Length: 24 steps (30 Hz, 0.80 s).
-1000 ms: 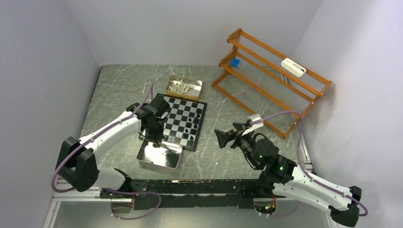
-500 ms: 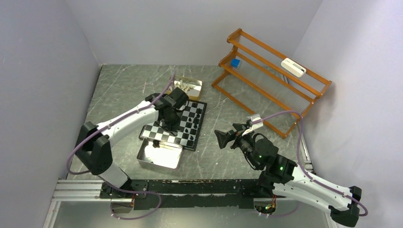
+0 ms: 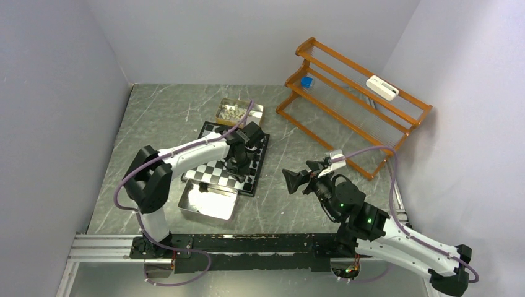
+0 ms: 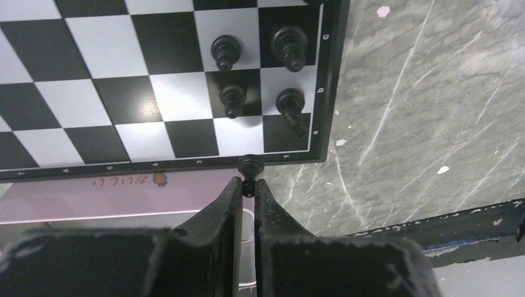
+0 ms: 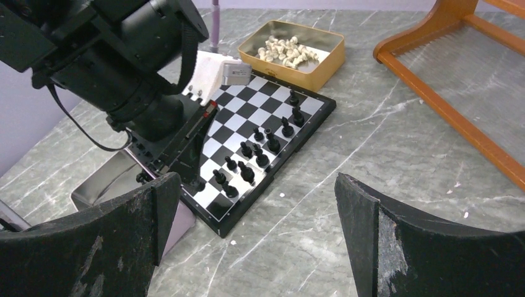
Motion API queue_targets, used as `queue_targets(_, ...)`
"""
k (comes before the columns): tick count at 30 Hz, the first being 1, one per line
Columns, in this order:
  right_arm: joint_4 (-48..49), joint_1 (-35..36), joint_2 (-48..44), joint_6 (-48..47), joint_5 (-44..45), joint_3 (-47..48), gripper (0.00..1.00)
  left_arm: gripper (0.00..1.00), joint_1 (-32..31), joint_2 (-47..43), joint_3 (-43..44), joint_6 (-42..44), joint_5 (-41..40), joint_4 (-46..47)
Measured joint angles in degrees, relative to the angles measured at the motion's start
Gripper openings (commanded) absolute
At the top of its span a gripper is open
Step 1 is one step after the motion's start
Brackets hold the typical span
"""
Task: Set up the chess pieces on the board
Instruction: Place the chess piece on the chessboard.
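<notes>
The chequered board [image 3: 210, 172] lies mid-table, and several black chess pieces [image 5: 270, 142] stand along its right side. My left gripper [image 4: 248, 185] is shut on a small black pawn [image 4: 250, 167], whose base sticks out past the fingertips. It hangs over the board's near border, close to four black pieces [image 4: 233, 98] in the corner. In the top view the left gripper [image 3: 238, 163] is above the board's near right part. My right gripper [image 5: 255, 179] is wide open and holds nothing. It hovers over bare table right of the board [image 5: 223, 213]. The cream-white pieces [image 5: 288, 51] lie in a gold tin.
A silver tray [image 3: 207, 202] sits against the board's near left edge. The gold tin [image 3: 238, 113] is behind the board. An orange wooden rack [image 3: 353, 105] at the back right holds a blue block [image 3: 306, 81] and a white device [image 3: 381, 87]. Walls close three sides.
My left arm swung from above the silver tray rightward across the board to its near right part, staying shut. The right arm barely moved.
</notes>
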Motion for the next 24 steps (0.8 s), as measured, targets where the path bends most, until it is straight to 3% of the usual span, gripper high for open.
queue_targets(24, -0.61, 0.0, -1.49, -0.98, 1.42, 0.0, 1.0, 0.13, -1.27, 3.56, 1.4, -0.37, -0.94, 0.39)
